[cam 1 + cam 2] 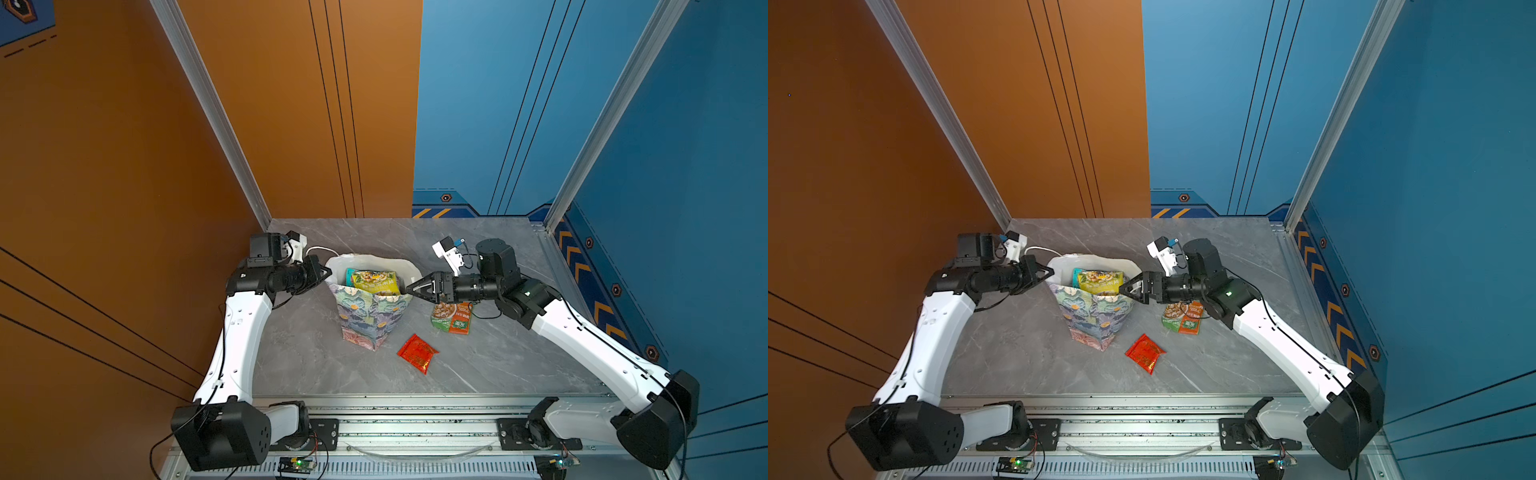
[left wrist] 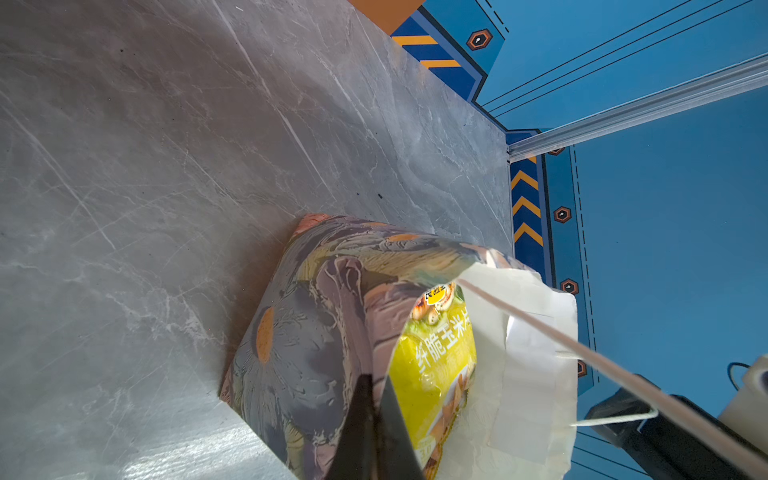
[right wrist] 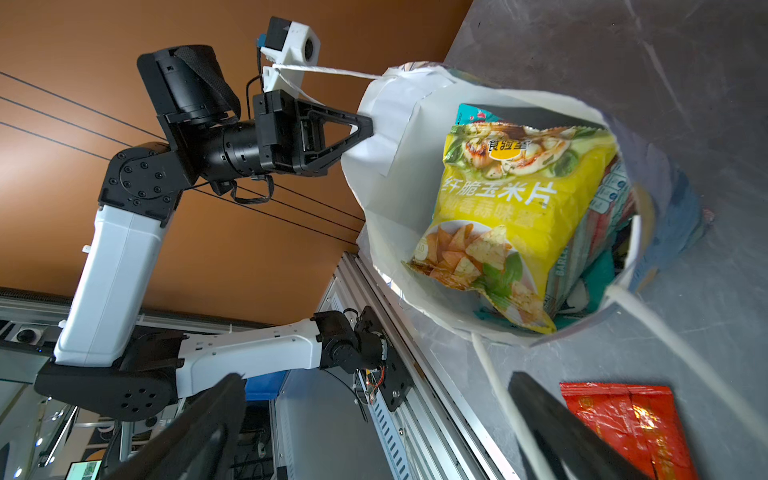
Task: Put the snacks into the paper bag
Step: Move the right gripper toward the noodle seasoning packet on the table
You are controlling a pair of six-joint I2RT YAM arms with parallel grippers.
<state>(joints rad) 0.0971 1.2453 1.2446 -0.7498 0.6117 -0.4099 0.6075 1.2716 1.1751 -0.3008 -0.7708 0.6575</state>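
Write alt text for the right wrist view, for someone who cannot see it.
An open paper bag stands on a grey table, a yellow chip bag on top of other packets inside. The shut left tool pinches its rim; a red packet lies on the table near the open right tool.

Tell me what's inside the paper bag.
The paper bag holds a yellow chip bag on top. Edges of teal packets show beside it. Anything beneath them, and the bag's bottom, is covered.
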